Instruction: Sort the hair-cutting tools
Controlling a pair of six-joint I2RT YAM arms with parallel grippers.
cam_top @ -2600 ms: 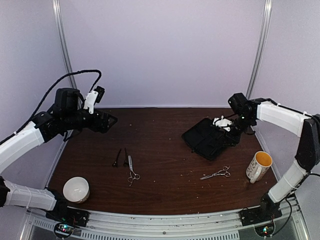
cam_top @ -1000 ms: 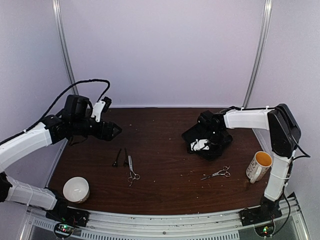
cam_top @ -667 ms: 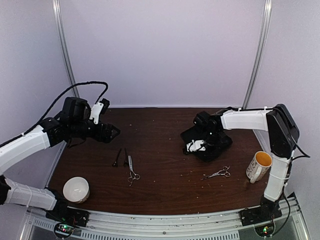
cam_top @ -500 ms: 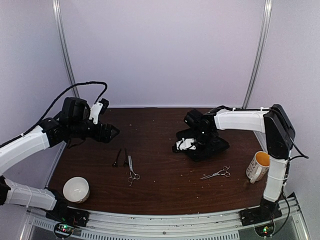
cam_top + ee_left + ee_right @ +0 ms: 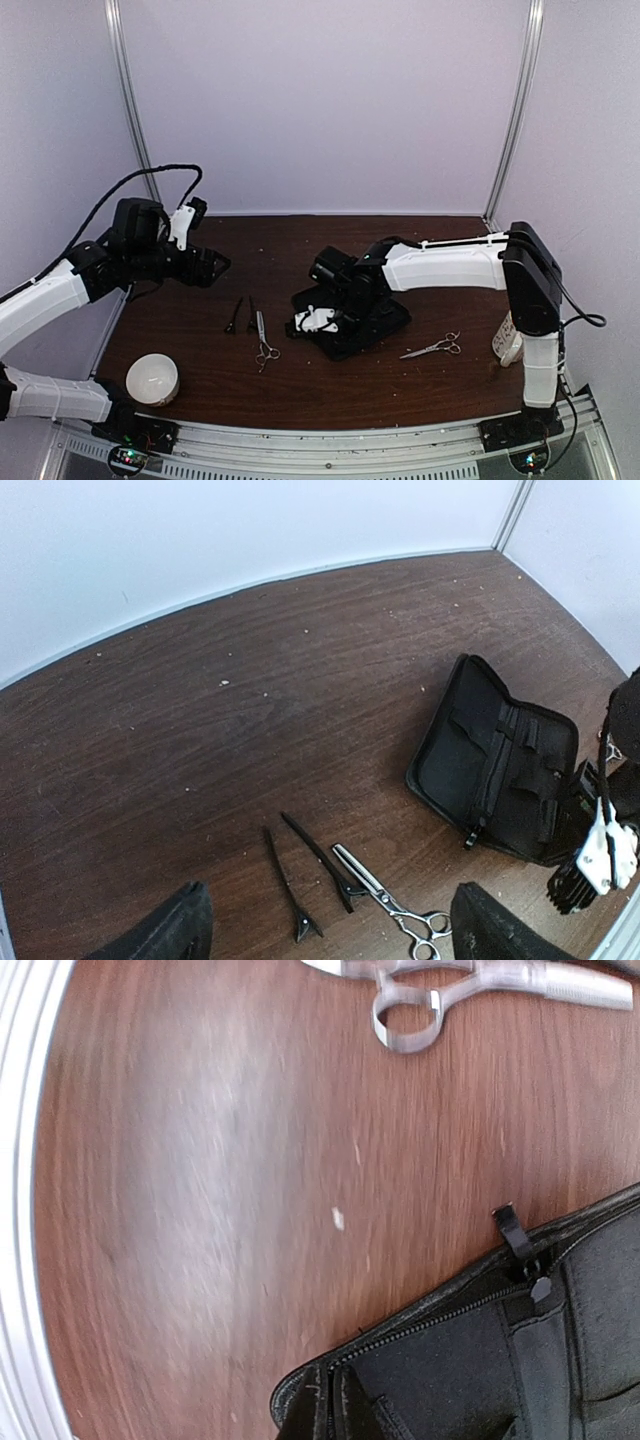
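Two thin black clips [image 5: 233, 315] [image 5: 251, 312] lie side by side left of centre, with silver scissors [image 5: 264, 340] just right of them. The left wrist view shows the clips [image 5: 290, 885] [image 5: 320, 858] and those scissors [image 5: 385, 895] below my open left gripper [image 5: 335, 950], which hovers above and left of them [image 5: 215, 265]. A second pair of scissors [image 5: 433, 348] lies at the front right. My right gripper [image 5: 320, 320] is shut on the corner of the open black case [image 5: 360, 310]. The right wrist view shows that pinched edge [image 5: 345, 1415] and one pair of scissors [image 5: 470, 980].
A white bowl [image 5: 152, 378] sits at the front left. A mug [image 5: 505, 340] at the front right is mostly hidden behind the right arm. In the right wrist view the table's metal front rail [image 5: 20, 1210] runs down the left side.
My right gripper has dragged the black case from the back right leftward and nearer, to the table's centre. The left gripper has shifted slightly and stayed open.
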